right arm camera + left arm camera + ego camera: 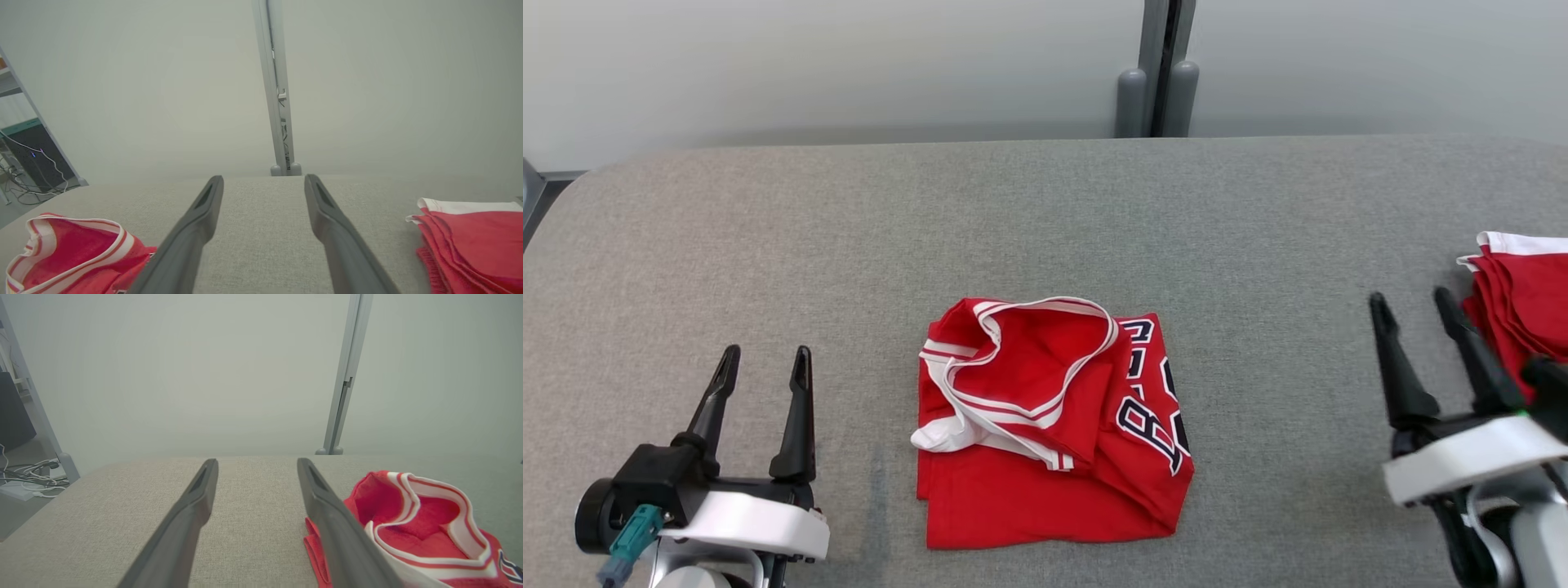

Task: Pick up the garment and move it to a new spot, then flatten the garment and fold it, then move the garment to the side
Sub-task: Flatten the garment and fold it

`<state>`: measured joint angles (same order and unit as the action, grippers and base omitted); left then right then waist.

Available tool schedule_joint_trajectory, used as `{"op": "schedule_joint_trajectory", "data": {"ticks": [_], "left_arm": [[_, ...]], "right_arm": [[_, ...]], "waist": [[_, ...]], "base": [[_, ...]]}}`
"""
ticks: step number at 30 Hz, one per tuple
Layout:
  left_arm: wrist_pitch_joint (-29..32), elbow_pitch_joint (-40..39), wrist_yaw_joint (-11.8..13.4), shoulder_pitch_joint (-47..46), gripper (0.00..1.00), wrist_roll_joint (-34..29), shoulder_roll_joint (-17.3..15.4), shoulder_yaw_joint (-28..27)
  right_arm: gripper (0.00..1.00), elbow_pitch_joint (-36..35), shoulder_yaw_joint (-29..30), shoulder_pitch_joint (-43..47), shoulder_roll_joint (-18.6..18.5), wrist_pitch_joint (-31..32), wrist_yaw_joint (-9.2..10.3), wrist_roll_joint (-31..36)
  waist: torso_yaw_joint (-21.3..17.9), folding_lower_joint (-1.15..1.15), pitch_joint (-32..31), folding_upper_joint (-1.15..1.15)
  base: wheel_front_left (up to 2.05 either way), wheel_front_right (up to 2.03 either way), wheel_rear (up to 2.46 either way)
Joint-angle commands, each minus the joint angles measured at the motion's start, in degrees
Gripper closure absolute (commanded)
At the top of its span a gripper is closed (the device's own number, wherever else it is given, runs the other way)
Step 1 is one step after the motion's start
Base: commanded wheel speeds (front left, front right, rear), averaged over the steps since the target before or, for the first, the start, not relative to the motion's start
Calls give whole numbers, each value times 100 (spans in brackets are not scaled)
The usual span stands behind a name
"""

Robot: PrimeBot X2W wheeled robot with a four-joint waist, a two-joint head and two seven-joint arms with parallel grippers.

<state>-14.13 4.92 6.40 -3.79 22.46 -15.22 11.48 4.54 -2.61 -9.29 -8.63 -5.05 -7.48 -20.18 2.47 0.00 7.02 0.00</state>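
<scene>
While left gripper (767,352) and right gripper (1409,296) gape wide, squarish red garment (1045,457) lies rumpled.

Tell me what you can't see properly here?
- Head view: the letters on the red garment are broken up by its folds, so the word cannot be read.
- Head view: the red stack is cut off by the right edge and partly behind the right gripper.
- Left wrist view: a finger of the left gripper covers the garment's near side.

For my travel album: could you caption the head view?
Open left pincer and right pincer flank a roughly folded red jersey on the grey table.
</scene>
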Motion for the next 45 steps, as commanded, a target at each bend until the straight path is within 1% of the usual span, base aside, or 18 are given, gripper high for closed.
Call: {"op": "schedule_joint_trajectory", "data": {"ticks": [1, 4, 11, 28, 41, 42, 43, 44, 45], "left_arm": [[21, -40, 34, 48, 0, -7, -45, -33], [84, -100, 75, 115, 0, -15, -97, -39], [135, -236, 137, 147, 0, -3, -136, -37], [205, -334, 269, 155, 0, -56, -161, 40], [216, -391, 319, 129, 0, -25, -181, 83], [215, -392, 318, 122, 0, -20, -184, 86], [212, -391, 318, 113, 0, -17, -188, 89], [208, -398, 320, 101, 0, -14, -189, 91], [203, -402, 315, 80, 0, -13, -186, 99]], "right_arm": [[0, -107, 162, 156, -31, 78, -3, 89], [0, -279, 357, 329, -40, 213, -3, 166], [0, -513, 439, 399, 9, 353, -3, 214], [0, -438, 425, 316, -39, 428, -3, 147], [0, -283, 338, 246, -78, 406, -3, 92], [42, -284, 324, 235, -86, 403, -3, 72], [91, -262, 293, 231, -94, 457, -3, 28], [100, -257, 289, 214, -111, 459, -3, 22], [100, -252, 276, 182, -138, 453, -2, 16]], "waist": [[-38, 0, -20, 0], [-79, 0, -15, 0], [-122, 0, 66, 0], [-85, 0, 56, 0], [-63, 0, 103, 0], [-57, 0, 109, 0], [-49, 0, 114, 0], [-40, 0, 125, 0], [-24, 0, 139, 0]], "base": [[0, 0, 0], [0, 0, 0], [0, 0, 0], [0, 0, 0], [0, 0, 0], [0, 0, 0], [0, 0, 0], [0, 0, 0], [0, 0, 0]]}}
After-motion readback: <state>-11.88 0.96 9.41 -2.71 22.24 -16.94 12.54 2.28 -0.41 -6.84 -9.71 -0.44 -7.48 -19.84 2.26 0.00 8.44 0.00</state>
